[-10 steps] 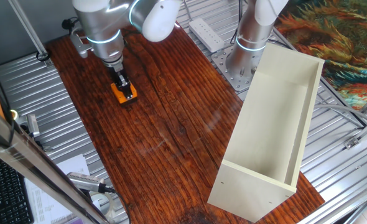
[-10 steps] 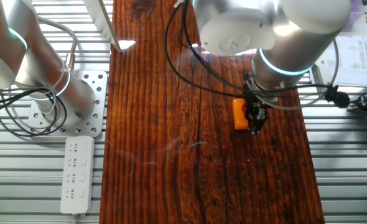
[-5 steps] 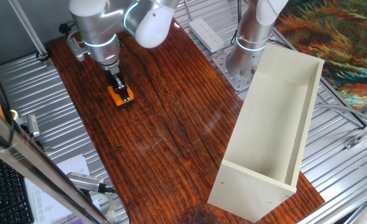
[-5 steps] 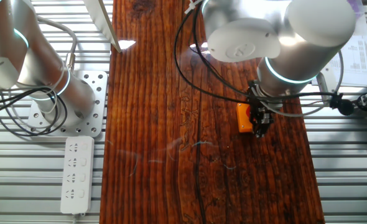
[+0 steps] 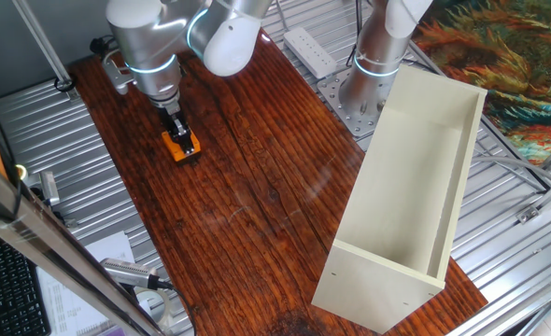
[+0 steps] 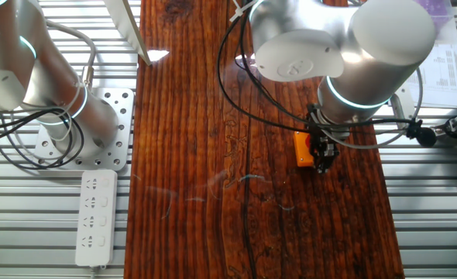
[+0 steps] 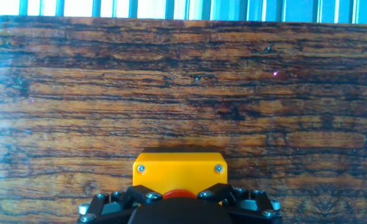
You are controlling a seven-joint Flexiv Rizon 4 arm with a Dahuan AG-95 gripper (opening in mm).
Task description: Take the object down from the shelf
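Note:
The orange box [image 5: 175, 147] with a red button rests on the wooden table at its far left end. It also shows in the other fixed view [image 6: 301, 149] and in the hand view [image 7: 179, 170]. My gripper [image 5: 180, 138] points straight down onto it. The fingers [image 7: 137, 196] close in on both sides of the red button [image 7: 179, 195], so the gripper is shut on the box. The gripper [image 6: 320, 152] hides part of the box. The cream shelf [image 5: 416, 187] lies open face up at the table's right end, with nothing in it.
A second robot arm's base [image 5: 376, 70] stands on a metal plate behind the shelf; it also shows in the other fixed view [image 6: 66, 108]. A white power strip [image 5: 310, 50] lies beside it. The table's left edge is close to the box. Cables and tools [image 5: 131, 273] lie at the front left.
The gripper with the orange box has moved a little down toward the table during the last second. It has hardly moved in the last half second.

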